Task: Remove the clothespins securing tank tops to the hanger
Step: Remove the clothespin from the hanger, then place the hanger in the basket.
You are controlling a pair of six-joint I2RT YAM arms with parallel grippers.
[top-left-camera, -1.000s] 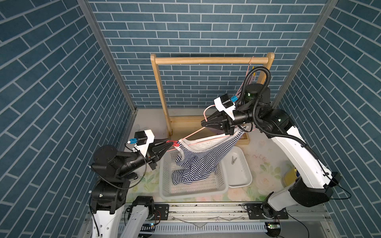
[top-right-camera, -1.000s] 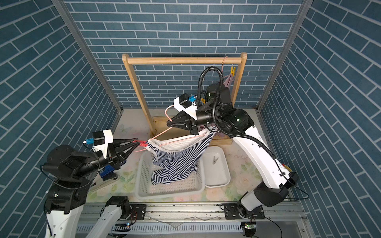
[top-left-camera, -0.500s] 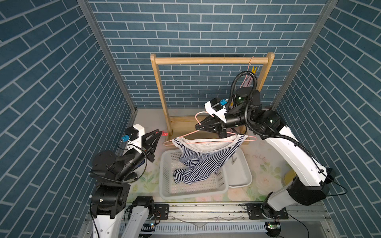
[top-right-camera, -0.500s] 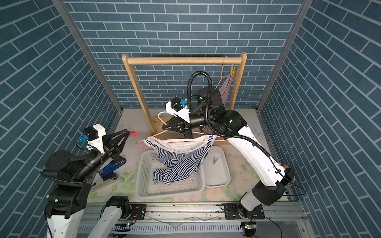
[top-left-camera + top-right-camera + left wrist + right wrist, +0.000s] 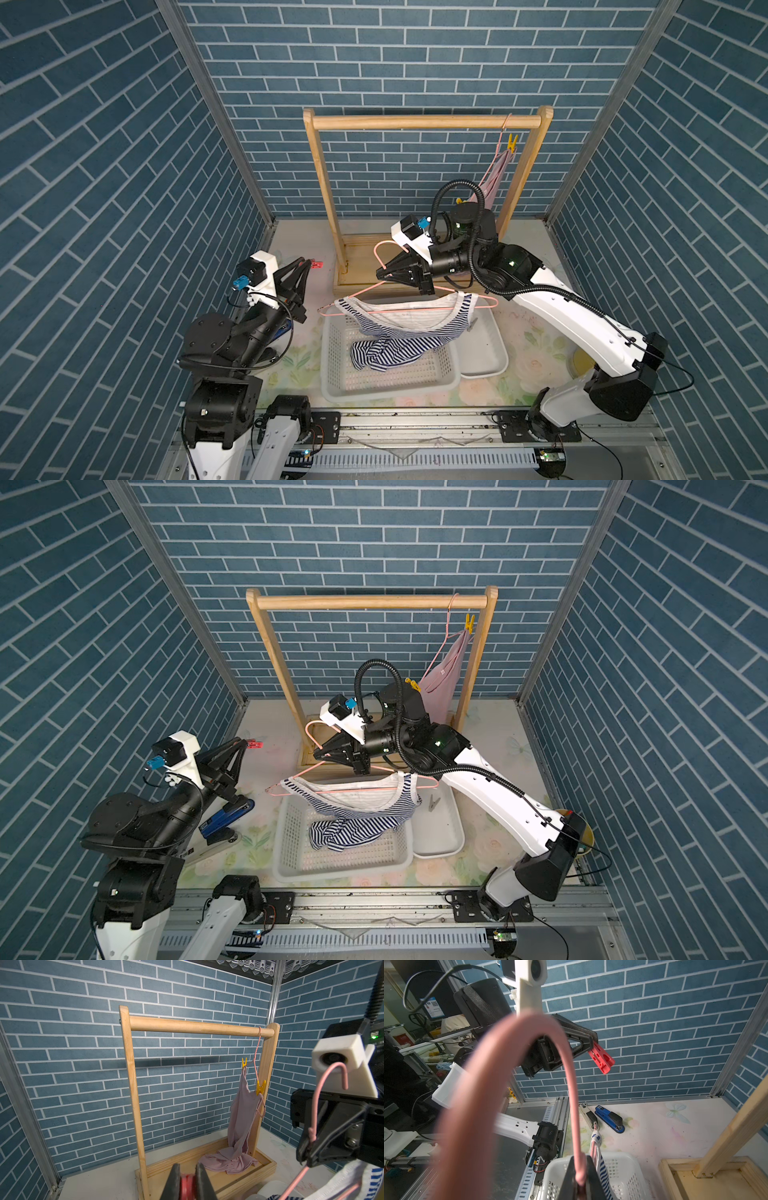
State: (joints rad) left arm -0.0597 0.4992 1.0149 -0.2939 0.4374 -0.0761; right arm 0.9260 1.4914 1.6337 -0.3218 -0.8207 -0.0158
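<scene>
Clothespin: red, off the garment, sticking out past the tips of the left gripper. In both top views it is hanging in the air at ten o'clock of the basket, well apart from the hanger.
Left gripper: jaws pinching nearly together on one end of it, with what looks like the mouth end pointing free.
Striped tank top: draping over the hanger, its lower part pooling in the basket; no pin showing on it.
Right gripper: clamping tight on the hanger's neck just under the hook, holding it out over the basket.
Grey clothespin: lying in the white tray, which is sitting just beside the basket at its three o'clock.
Step in hand (judged): holding the red one aside, clear of the garment.
Doing it well: any path toward three o'clock is crossing the hanger and the right arm, so passing high over the hook or skirting the basket's six o'clock side is looking safest. Keeping the squeeze steady and lowering before letting go should stop it bouncing out.
Remaining: pink tank top is hanging from a second hanger at the three o'clock end of the wooden rack, with yellow clothespins gripping it there.
</scene>
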